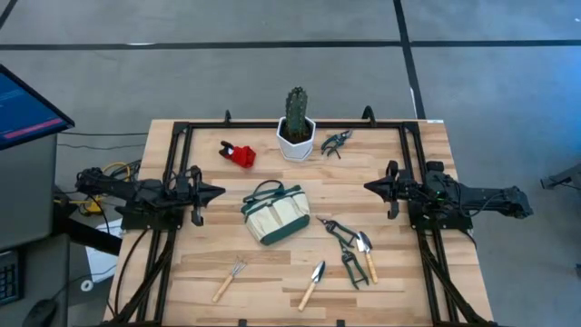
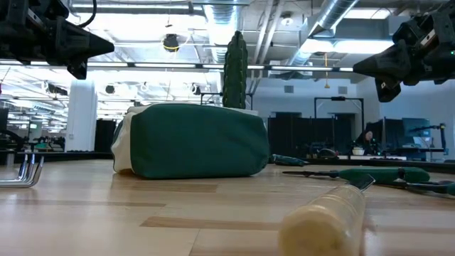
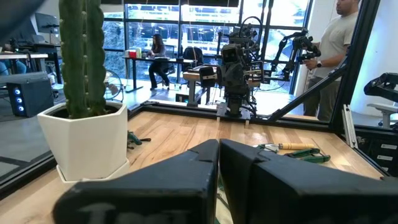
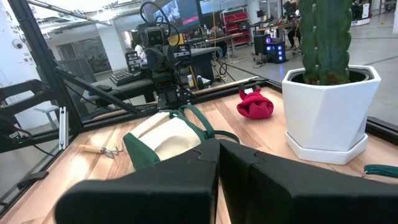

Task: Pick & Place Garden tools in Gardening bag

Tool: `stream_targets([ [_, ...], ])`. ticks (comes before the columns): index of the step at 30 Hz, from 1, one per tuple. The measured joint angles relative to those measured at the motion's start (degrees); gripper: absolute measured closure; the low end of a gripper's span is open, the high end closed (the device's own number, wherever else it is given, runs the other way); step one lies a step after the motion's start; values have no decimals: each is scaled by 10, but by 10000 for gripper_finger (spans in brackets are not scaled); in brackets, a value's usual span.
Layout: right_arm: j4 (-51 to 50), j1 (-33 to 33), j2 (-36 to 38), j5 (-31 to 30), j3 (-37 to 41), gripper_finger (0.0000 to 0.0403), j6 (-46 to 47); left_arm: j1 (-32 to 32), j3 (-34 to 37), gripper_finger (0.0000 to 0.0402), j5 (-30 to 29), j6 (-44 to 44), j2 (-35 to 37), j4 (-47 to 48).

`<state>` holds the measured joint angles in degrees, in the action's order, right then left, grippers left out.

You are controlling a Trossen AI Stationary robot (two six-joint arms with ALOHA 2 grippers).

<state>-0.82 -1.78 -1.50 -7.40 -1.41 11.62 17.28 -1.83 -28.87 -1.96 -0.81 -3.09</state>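
While hovering apart, both end effectors [image 1: 216, 192] [image 1: 370, 187] are closed, empty.

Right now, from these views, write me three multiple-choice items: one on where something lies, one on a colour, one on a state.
1. Where is the cactus pot relative to the gardening bag?
A. Toward the table's far edge, behind the bag
B. Inside the bag
C. At the near edge, beside the fork

2. What colour is the bag's trim?
A. Red
B. Dark green
C. Blue

3. How do the left gripper and right gripper stand?
A. Both shut, holding nothing
B. Left shut on a trowel
C. Both wide open

Answers: 1 A, the high view shows the pot beyond the bag. 2 B, handles and edging are green. 3 A, both wrist views show fingers together and nothing between them.
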Motion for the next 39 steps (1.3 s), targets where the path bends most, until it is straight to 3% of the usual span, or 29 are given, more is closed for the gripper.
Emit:
stream_targets([
  [13,0,0,0,0,0,403,-2,0,0,399,0,0,0,0],
  [21,0,-2,0,-1,0,403,-135,0,0,399,0,0,0,0],
  [34,0,-2,0,-1,0,403,-135,0,0,399,0,0,0,-4],
  [39,0,-2,0,-1,0,403,-56,0,0,399,0,-7,0,-8],
])
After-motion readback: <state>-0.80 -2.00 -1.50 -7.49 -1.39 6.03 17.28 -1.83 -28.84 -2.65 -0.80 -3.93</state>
